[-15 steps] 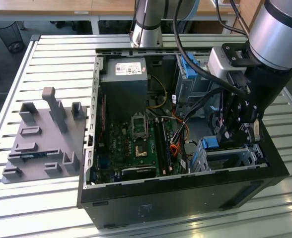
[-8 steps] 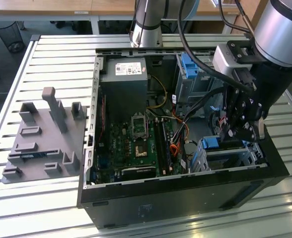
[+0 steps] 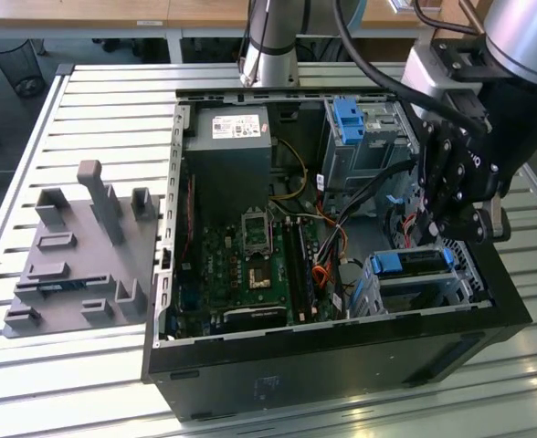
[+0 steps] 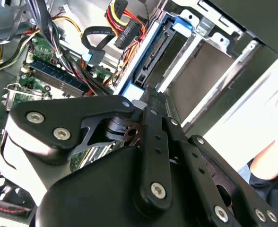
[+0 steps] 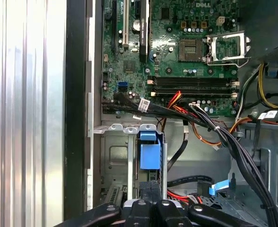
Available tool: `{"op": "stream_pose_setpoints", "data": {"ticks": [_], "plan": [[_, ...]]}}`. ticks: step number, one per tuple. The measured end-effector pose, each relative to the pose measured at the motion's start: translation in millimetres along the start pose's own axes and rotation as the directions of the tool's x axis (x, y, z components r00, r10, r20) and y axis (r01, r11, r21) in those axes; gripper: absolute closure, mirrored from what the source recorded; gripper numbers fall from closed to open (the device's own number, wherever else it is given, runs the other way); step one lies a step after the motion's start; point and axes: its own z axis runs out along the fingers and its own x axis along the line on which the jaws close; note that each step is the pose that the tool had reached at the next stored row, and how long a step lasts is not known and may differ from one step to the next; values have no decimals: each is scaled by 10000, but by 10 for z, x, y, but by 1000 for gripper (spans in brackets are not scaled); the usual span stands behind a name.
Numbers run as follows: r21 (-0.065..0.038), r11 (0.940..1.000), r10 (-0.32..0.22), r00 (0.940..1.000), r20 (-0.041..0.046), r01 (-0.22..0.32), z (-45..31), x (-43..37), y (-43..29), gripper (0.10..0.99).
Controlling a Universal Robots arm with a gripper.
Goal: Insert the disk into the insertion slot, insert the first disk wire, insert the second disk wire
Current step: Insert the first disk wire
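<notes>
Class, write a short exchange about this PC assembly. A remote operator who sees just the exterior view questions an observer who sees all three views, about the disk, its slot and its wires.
Operator: The arm is right by the bay. Is the disk in?
Observer: In the second wrist view the disk sits between the insertion slot walls, with the gripper at its near end.
Operator: Any wire plugged into it?
Observer: The black cable with a blue plug lies loose, apart from the disk.
Operator: How do the jaws stand?
Observer: In the first wrist view they are together, right at the blue carrier tab.
</notes>
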Motion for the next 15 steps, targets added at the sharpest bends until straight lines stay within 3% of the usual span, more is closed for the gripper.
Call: {"op": "stream_pose_setpoints", "data": {"ticks": [6, 11, 15], "plan": [[2, 9999, 129, 9999, 2, -129, -28, -3, -7, 980], [1, 9970, 777, 9970, 7, -777, -24, -6, -7, 980], [-1, 9911, 1334, 9911, 13, -1334, -18, -8, -7, 980]]}}
